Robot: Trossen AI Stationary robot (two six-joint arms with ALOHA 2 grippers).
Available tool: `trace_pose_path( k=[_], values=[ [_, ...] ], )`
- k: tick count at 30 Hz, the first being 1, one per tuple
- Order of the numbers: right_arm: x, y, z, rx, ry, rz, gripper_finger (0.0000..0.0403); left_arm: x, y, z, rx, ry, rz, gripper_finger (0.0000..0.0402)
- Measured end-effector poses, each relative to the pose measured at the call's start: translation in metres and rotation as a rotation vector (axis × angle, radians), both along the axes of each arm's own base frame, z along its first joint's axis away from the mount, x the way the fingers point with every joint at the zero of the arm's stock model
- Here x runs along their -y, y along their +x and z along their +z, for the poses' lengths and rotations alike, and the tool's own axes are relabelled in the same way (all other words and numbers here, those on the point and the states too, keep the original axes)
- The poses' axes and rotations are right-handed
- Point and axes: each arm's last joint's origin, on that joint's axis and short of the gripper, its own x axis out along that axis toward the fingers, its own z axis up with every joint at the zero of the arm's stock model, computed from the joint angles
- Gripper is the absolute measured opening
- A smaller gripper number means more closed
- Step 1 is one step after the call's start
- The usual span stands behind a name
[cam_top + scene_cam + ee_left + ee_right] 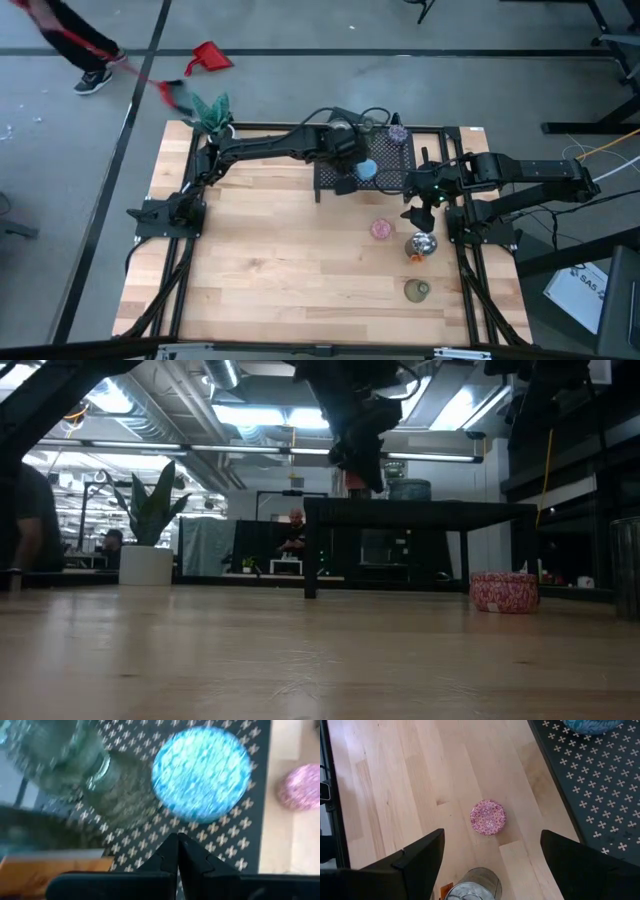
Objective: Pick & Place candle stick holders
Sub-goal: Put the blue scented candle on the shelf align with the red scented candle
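Above the black mesh rack [365,160], left hand [177,851] pressed together beside the blue holder [201,771] (possibly touching); right hand [492,865] spread over bare surface [400,785], pink holder [488,817] below.

A robotics lab or workshop. Exposed ceiling ducts [150,425] and strip lights [260,412] hang above a grey concrete floor [300,40]. A pale wooden worktable [290,260] stands in a black metal frame [180,270].

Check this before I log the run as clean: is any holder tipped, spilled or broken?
Nothing stands out. The blue holder sits flat on the black mesh rack, and the pink holder, silvery holder and olive-green holder stand upright on the table, apart from one another.
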Motion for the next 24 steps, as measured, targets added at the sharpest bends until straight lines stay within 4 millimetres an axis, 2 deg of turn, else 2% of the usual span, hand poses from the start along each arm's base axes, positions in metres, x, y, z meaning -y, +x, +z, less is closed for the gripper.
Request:
trace_pose_path(
  k=[11,16,24],
  values=[
    [0.0,0.0,0.0,0.0,0.0,0.0,0.0332,-0.001,0.011,0.008,0.153,-0.068,-0.074,0.0001],
    [0.0,0.0,0.0,0.001,0.0,0.0,0.0332,0.001,0.009,0.013,0.174,-0.09,-0.076,0.0001],
    [0.001,0.001,0.001,0.017,-0.027,-0.016,0.0332,0.008,-0.013,0.053,0.243,-0.091,-0.056,0.0001]
  ],
)
